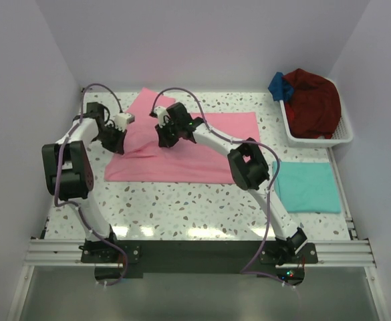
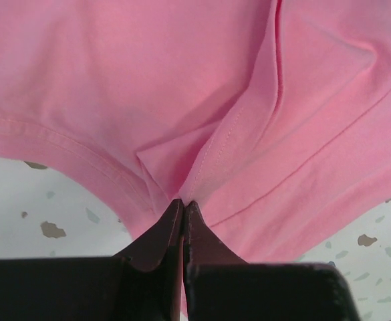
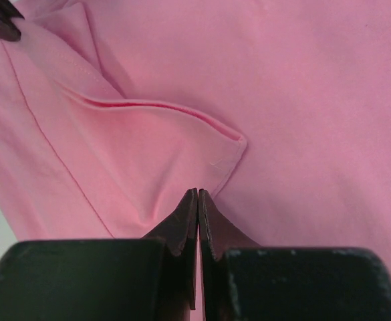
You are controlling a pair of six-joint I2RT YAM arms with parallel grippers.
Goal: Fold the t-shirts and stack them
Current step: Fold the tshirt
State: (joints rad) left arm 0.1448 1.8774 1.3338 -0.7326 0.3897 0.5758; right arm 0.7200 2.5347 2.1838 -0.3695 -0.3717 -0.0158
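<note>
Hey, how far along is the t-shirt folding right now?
Done: one teal t-shirt lies folded on the right. In hand: the pink t-shirt is spread out, with the left gripper and right gripper both pinched shut on its cloth. Left: finishing and stacking it, plus the dark red garment and blue garment in the white basket.

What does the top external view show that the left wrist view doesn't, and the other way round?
Only the top external: a folded teal t-shirt and a white basket holding a dark red garment and a blue garment. Only the left wrist: the left pincer shut on a pinched-up fold of cloth beside a stitched seam. Both: the pink t-shirt on the speckled table.
</note>
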